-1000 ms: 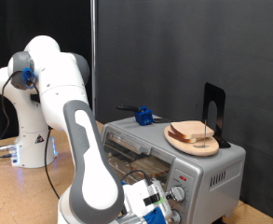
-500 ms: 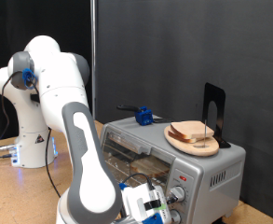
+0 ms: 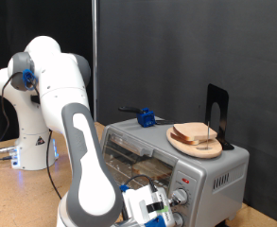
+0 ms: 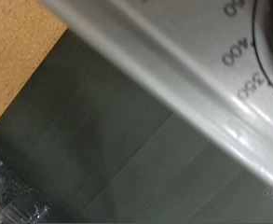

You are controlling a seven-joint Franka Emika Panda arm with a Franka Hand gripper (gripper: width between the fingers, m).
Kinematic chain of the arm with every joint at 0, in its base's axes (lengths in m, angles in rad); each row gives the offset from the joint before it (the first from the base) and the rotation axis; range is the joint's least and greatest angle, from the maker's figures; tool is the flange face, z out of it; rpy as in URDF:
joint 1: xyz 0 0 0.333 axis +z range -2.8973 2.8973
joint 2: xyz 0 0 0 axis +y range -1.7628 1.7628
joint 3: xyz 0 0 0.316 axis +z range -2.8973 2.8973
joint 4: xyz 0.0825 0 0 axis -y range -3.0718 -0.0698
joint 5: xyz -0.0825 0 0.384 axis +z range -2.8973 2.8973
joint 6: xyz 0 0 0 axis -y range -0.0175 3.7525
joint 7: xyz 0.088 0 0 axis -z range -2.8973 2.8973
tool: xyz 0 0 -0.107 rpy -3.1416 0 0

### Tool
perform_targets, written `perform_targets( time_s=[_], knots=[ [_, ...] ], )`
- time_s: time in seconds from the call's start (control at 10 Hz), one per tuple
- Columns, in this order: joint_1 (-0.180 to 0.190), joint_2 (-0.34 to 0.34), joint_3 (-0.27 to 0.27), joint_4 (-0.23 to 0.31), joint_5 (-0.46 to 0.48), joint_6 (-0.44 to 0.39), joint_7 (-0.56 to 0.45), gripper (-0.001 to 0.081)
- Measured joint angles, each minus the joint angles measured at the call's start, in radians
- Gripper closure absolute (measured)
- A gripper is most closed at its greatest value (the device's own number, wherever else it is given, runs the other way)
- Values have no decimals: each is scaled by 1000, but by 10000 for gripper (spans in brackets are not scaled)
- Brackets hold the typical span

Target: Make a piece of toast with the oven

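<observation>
Gripper (image 3: pixel 155 210) sits at the bottom edge of the exterior view, at about 6 o'clock, low in front of the oven (image 3: pixel 190 170) and right beside its round knobs (image 3: pixel 181 196); only its white-and-blue body shows, and whether the fingers are spread or closed cannot be told. Nothing can be seen between them.

From the wrist view the camera is pressed close to the oven's silver front panel (image 4: pixel 173 65), where dial numbers — 350 and 400 among them — curve around a knob at roughly 2 o'clock. A dark grey flat surface fills the middle of that picture, and a patch of brown tabletop (image 4: pixel 15 47) shows at 10 o'clock.

Further back in the exterior view, the oven's glass door is closed, with the wire rack (image 3: pixel 138 156) visible inside. On the oven's top, at about 3 o'clock, a round pale plate (image 3: pixel 180 145) carries stacked bread slices (image 3: pixel 196 135) — a single piece of toast cannot be told apart from the pile. Behind the plate stands a black upright bracket (image 3: pixel 216 109). A small blue object (image 3: pixel 147 118) with a dark handle lies on the oven's far corner, near the centre of the view.

Farthest back, at 9 o'clock, the white arm base (image 3: pixel 29 132) stands on the wooden table (image 3: pixel 15 194) before a black curtain.
</observation>
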Motion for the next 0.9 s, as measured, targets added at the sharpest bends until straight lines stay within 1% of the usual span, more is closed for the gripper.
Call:
perform_targets(
  time_s=[0.1, 0.2, 0.3, 0.4, 0.5, 0.6, 0.7, 0.8, 0.9],
  knots=[
    [0, 0, 0, -2, 15, 2, 0, -2],
    [2, -3, 2, -15, 49, 41, 26, -2],
    [11, -19, 4, -42, 89, 116, 85, -2],
    [19, -42, -2, -66, 98, 180, 176, -2],
    [19, -69, -21, -72, 86, 217, 289, -2],
    [17, -94, -40, -70, 81, 239, 363, -2],
    [12, -113, -53, -67, 74, 232, 392, -2],
    [0, -129, -67, -65, 46, 189, 409, -2],
    [-19, -141, -83, -64, 2, 122, 418, -2]
  ],
)
